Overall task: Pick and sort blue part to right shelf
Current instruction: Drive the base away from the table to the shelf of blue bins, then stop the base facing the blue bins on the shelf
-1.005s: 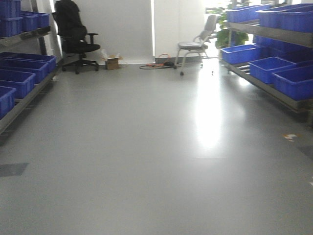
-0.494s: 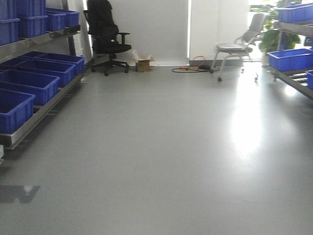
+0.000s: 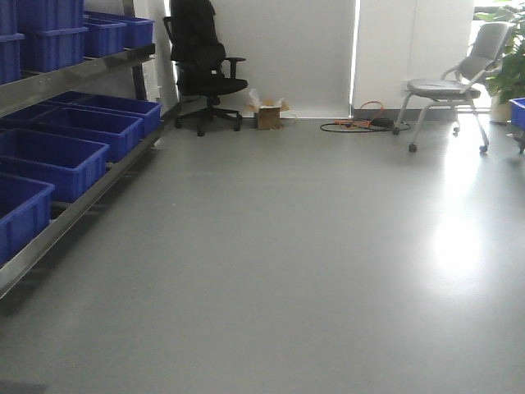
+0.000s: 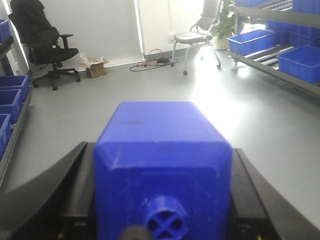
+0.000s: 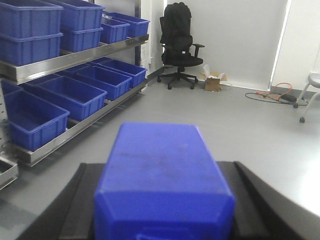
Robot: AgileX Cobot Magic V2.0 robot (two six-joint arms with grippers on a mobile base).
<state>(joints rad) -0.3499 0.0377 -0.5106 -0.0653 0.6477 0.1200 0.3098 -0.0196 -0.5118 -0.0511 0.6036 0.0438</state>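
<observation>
Blue plastic fills both of your wrist views. Your left gripper (image 4: 161, 150) is clamped on the blue part (image 4: 162, 172), a boxy block with a round, cross-ribbed stub at its 6 o'clock end. The dark fingers (image 4: 70, 190) press its flanks at 9 and 3 o'clock. Your right gripper (image 5: 160, 165) is closed the same way on a second blue part (image 5: 162, 180), with its fingers tight against both sides.

Only the left wrist view gives you a proper look at the right shelf (image 4: 280, 16). It sits at 2 o'clock, well apart from the held block, with steel rails carrying open blue bins (image 4: 300, 62). The right wrist view shows you the opposite rack instead: the left shelf (image 5: 75, 60) at 10 o'clock, with its own rows of bins.

The front view gives you the room rather than the arms. You see grey floor (image 3: 287, 263), the left shelf along 9 o'clock, a black office chair (image 3: 205, 70) at 11 o'clock with a cardboard box (image 3: 268, 116) just beside it, and a grey chair (image 3: 451, 86) at 2 o'clock. Of the right shelf it shows you just a bin corner (image 3: 518, 113) at the 3 o'clock edge.

Half a second ago that front view showed the right shelf's rail and a whole bin at 3 o'clock. Both chairs have since slid toward 3 o'clock, and the left shelf takes up more of the frame.
</observation>
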